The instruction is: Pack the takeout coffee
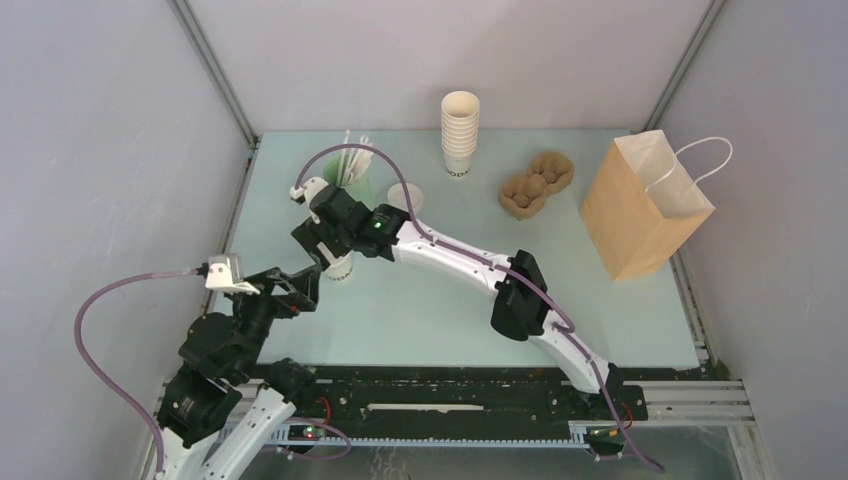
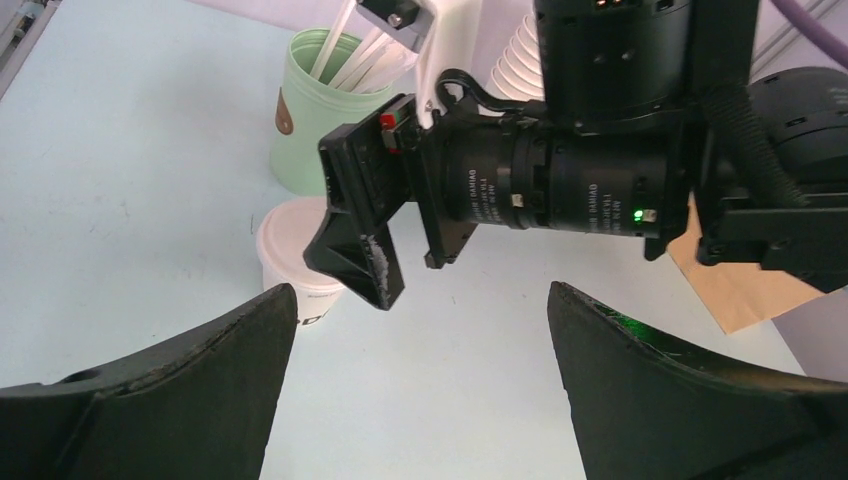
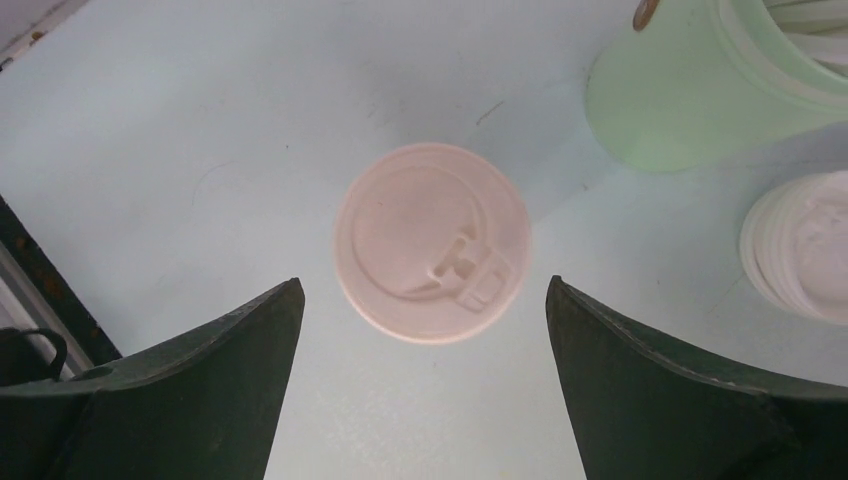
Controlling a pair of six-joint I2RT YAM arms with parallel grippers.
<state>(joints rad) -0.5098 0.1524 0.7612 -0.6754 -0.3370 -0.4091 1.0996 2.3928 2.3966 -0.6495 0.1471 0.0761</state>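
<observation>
On table (image 3: 150, 120), takeout coffee (image 3: 432, 243) upright

Table layout
The takeout coffee (image 3: 432, 242) stands just before the straw cup (image 1: 350, 172); the cup stack (image 1: 460, 130), carrier (image 1: 537, 183) and bag (image 1: 645, 205) lie to their right.

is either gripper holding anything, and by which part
Nothing is held. The right gripper is open over the lidded takeout coffee without touching it; the left gripper is open and empty.
</observation>
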